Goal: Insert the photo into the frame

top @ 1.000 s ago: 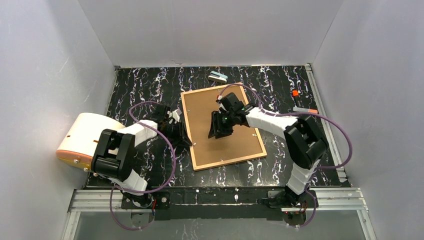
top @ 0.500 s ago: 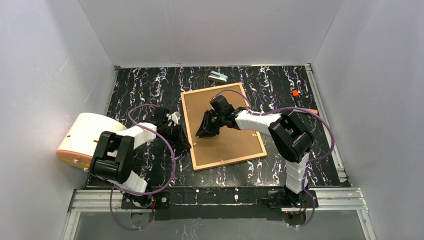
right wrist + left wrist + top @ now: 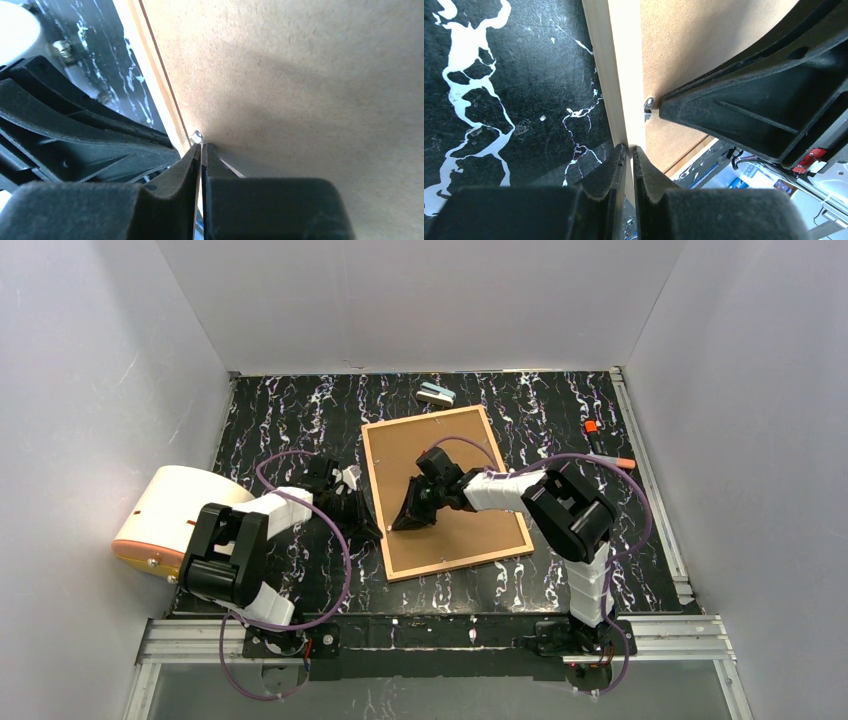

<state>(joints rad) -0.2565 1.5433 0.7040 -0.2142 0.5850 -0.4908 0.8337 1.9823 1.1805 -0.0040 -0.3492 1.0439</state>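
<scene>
Where the left hand (image 3: 630, 150) is pinched to a slit, its black tips meet the frame's (image 3: 616, 75) smooth pale-wood rail. The frame lies back-up on the marbled black bench (image 3: 499, 75), with fibrous brown backing (image 3: 704, 45) to the hand's right. The right wrist view shows the right hand (image 3: 201, 147) pressed closed, with a tiny metal tab (image 3: 196, 135) just past its tips that shows from above as a small pale dot.

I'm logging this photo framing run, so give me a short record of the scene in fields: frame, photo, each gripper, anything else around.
frame: lying flat on the table, back side up
backing board: brown, inside the frame, facing up
photo: not in view
left gripper: shut, tips at the frame's left border
right gripper: shut, tips just below a small metal tab at the board's left edge
other: round white and orange object far left; small blue and white item at the back
</scene>
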